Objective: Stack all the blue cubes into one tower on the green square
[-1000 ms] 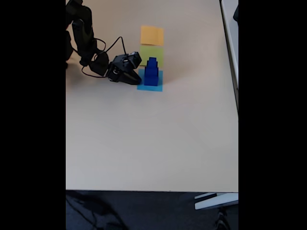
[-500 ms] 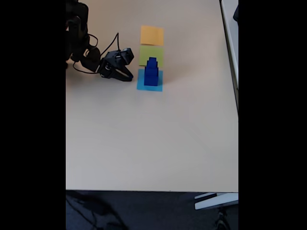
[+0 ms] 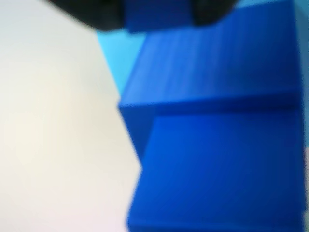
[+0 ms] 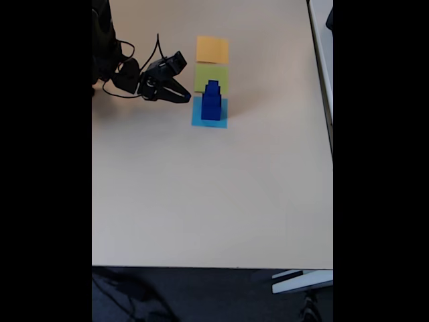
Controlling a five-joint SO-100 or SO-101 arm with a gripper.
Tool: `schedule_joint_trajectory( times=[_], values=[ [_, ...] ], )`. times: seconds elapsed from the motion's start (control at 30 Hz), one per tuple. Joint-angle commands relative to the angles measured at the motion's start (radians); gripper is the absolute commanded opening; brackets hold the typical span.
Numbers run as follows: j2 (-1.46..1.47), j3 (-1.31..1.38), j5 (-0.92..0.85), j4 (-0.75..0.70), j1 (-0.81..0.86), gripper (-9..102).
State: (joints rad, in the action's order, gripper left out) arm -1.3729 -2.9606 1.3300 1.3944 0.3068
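I read this as the start of the job, not the end; the blue cubes [image 4: 212,102] stand piled as one stepped tower [image 4: 212,106], widest at the base and narrowing to a small cube on top, but that pile sits on the light-blue square [image 4: 209,119], not on the green square [image 4: 212,72], which lies bare just behind it on the desk [image 4: 214,201] in the fixed view, with the orange square [image 4: 212,49] beyond that again.

My gripper [image 4: 185,98] hangs just left of the pile at about its mid height, tips pointing at it; the jaws are nearly shut on a blue cube; in the wrist view the cubes [image 3: 217,145] loom blurred and very close, a strip of the light-blue square [image 3: 118,53] showing beside them.

So, as I judge it, the step in hand is raising a blue cube already gripped; the next move calls for bringing that cube to the green square without nudging the rest, since a sideways brush could topple the pile.
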Motion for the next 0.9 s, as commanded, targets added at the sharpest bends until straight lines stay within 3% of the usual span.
schedule_joint_trajectory(
  times=[0.0,0.43,0.87],
  values=[
    [-0.080,-0.014,-0.014,-0.015,-0.011,0],
    [-0.186,-0.025,-0.049,-0.048,-0.014,0],
    [-0.416,0.026,-0.077,-0.347,-0.038,0]
  ],
)
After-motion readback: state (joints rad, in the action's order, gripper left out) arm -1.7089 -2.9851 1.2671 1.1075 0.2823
